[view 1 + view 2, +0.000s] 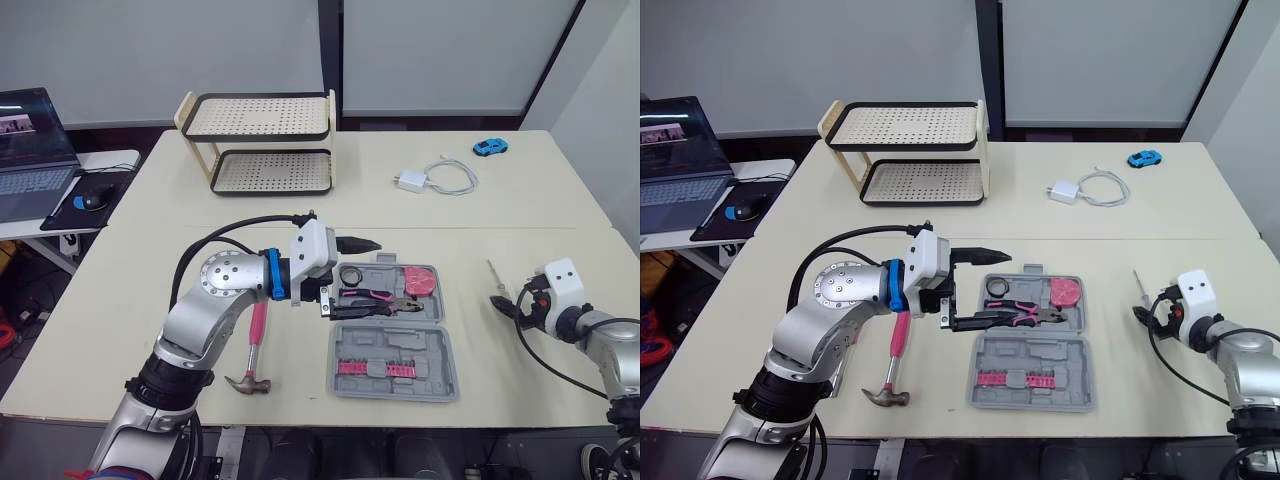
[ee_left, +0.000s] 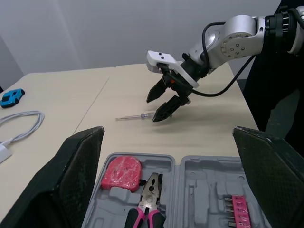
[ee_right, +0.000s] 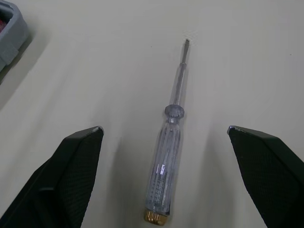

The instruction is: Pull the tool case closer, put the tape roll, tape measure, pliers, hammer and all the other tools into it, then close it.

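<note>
A pale table (image 1: 250, 220) is set before grey partition walls, with a two-tier perforated rack (image 1: 265, 140), a white charger (image 1: 410, 181) and a blue toy car (image 1: 490, 147) kept toward its far side, well apart from the work; the grey tool case (image 1: 440, 345) is laid open near the front edge, and the pliers (image 1: 385, 300), a black tape roll (image 1: 352, 275) and what is taken to be the pink tape measure (image 1: 420, 280) are seen in its rear half; the hammer (image 1: 257, 335) is left on the table just beside the case's left end, partly under the left forearm, and the screwdriver (image 3: 166, 161) is left on bare table to the right of the case, apart from it; the left gripper (image 1: 355, 280) is held over the case's left end with its fingers spread wide and nothing between them; the right gripper (image 1: 510, 305) is poised low at the screwdriver, likewise parted and empty, the clear handle lying between the fingers. Trouble is most to be expected at that slim round handle; it could be rolled aside if one finger is brought against it first, or tipped blade-down if pinched near its brass end; the case could be nudged or dragged if the left gripper is lowered onto its rim; the hammer, being head-heavy, could be swung if gripped far up the handle; closing could be blocked by any tool not seated in its recess.
</note>
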